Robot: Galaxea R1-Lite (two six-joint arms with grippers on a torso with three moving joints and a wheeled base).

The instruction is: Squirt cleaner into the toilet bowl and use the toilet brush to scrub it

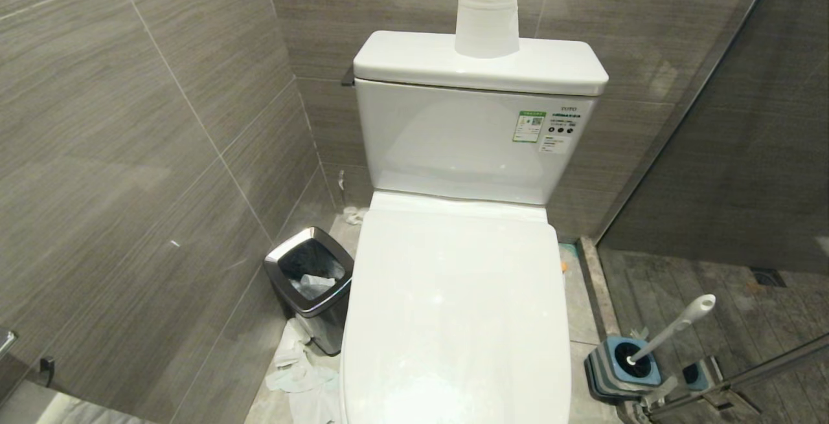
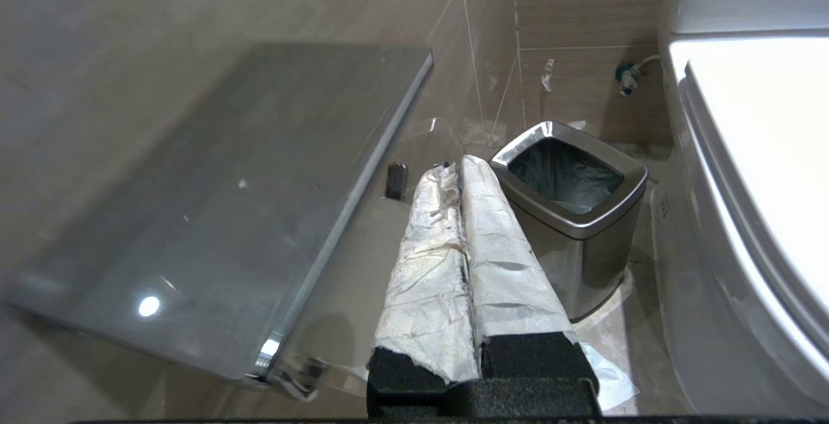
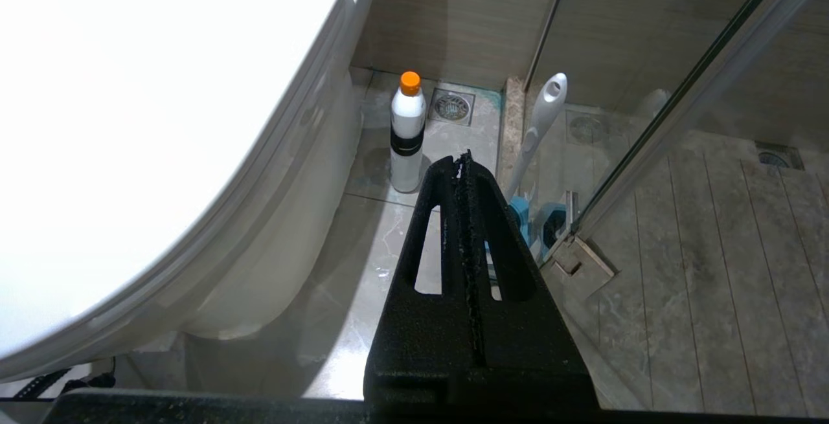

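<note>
A closed toilet (image 1: pixel 453 301) with a paper roll (image 1: pixel 486 19) on its tank, a bin (image 1: pixel 311 285) to its left, the brush (image 1: pixel 673 327) in its holder (image 1: pixel 622 366) to the right.

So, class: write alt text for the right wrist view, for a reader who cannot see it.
The shut black right gripper points at a tiled floor where the cleaner stands upright beside the closed toilet. The toilet brush leans in its blue holder by a glass door.

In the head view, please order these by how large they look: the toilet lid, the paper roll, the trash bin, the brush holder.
1. Toilet lid, by far the largest.
2. Trash bin.
3. Paper roll and brush holder look about alike; the roll stands farther from the camera, so I leave them unranked.
</note>
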